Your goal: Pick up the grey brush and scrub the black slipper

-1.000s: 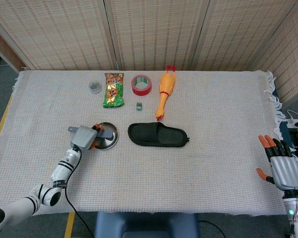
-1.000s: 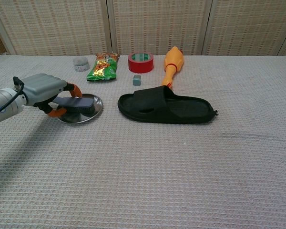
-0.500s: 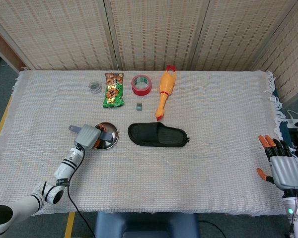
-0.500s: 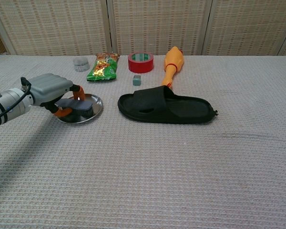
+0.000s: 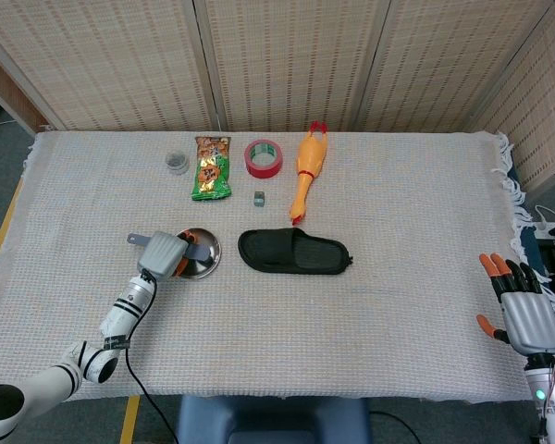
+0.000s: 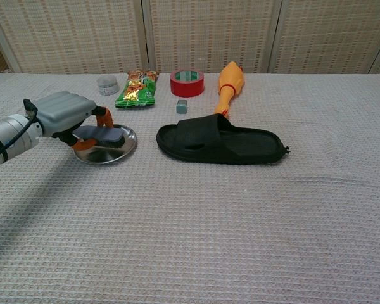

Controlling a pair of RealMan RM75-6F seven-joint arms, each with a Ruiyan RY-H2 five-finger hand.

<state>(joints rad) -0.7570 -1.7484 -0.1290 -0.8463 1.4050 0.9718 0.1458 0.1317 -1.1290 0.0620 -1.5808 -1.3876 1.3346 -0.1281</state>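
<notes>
My left hand grips the grey brush, lifted a little above the round metal dish; the thumb is on the near side of the brush and the fingers on its far side. The black slipper lies on the cloth to the right of the dish, toe end toward the dish, untouched. My right hand hangs off the table's right edge with fingers spread and nothing in it; the chest view does not show it.
Along the far side lie a small clear jar, a green snack bag, a red tape roll, a yellow rubber chicken and a small grey cube. Woven screens stand behind the table.
My left hand closed on the brush and raised it slightly off the dish, tilting it. The right hand barely moved.
</notes>
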